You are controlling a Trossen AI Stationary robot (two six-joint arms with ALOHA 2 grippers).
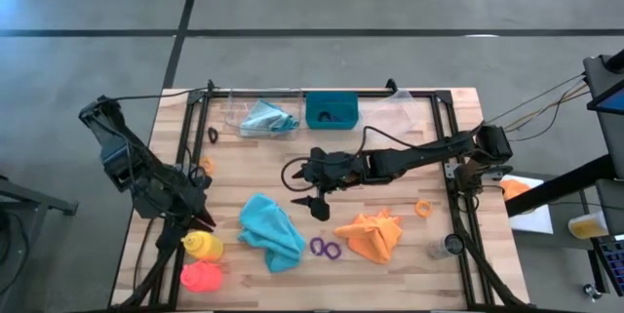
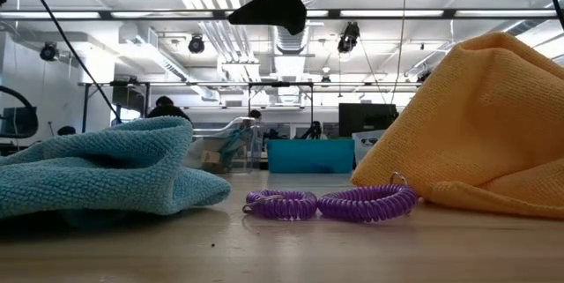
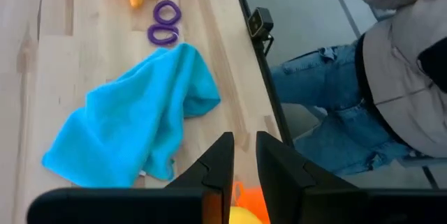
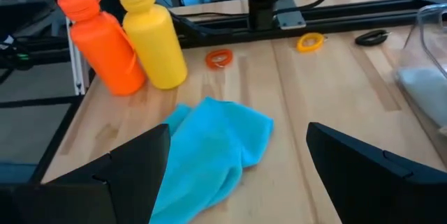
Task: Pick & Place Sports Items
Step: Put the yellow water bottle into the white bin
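Hovering mid-counter, the right end effector (image 1: 314, 199) hangs with its fingers spread wide and nothing between them, poised well above the counter behind the teal cloth (image 1: 271, 231), which looks like its likely pick. That cloth lies crumpled at lower centre of the high view, with the purple rings (image 1: 326, 248) just beside it and the orange cloth (image 1: 372, 236) to their right, all loose on the counter (image 1: 400, 172). Over at the lower left, the left end effector (image 1: 198, 217) sits nearly clenched, holding nothing I can make out, right above the yellow bottle (image 1: 203, 245) and the pink-red bottle (image 1: 202, 276), which stand together by the edge. At the top of the frame a pale blue cloth (image 1: 267, 117) rests in a clear tray (image 1: 234, 115), next to the teal bin (image 1: 331, 110). A small orange ring (image 1: 422, 208) sits alone at right, well apart from the rest.
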